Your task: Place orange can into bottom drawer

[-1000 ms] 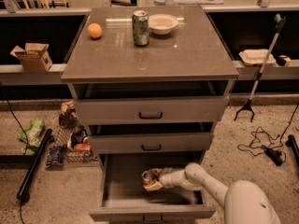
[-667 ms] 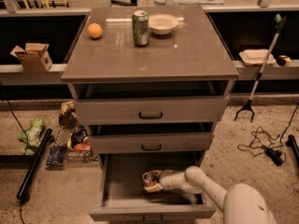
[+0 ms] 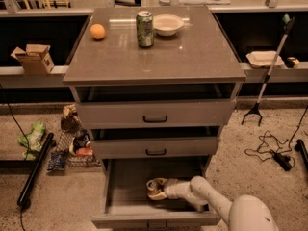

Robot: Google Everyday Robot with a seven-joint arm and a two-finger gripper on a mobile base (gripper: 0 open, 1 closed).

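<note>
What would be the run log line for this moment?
gripper: in open bottom drawer, gripping orange can | can released: no

A grey cabinet (image 3: 154, 57) of three drawers stands mid-frame on a speckled floor (image 3: 240, 186). Its bottom drawer (image 3: 127, 182) is pulled open at the lower centre, and the gripper (image 3: 158, 189) sits inside it. Behind, dark shelving recesses (image 3: 48, 32) fill the upper left and upper right above a pale ledge (image 3: 9, 71), and dim warm light glints on the cabinet top.

Metal can (image 3: 154, 189) in jaws — inside matt drawer (image 3: 126, 189)
</note>
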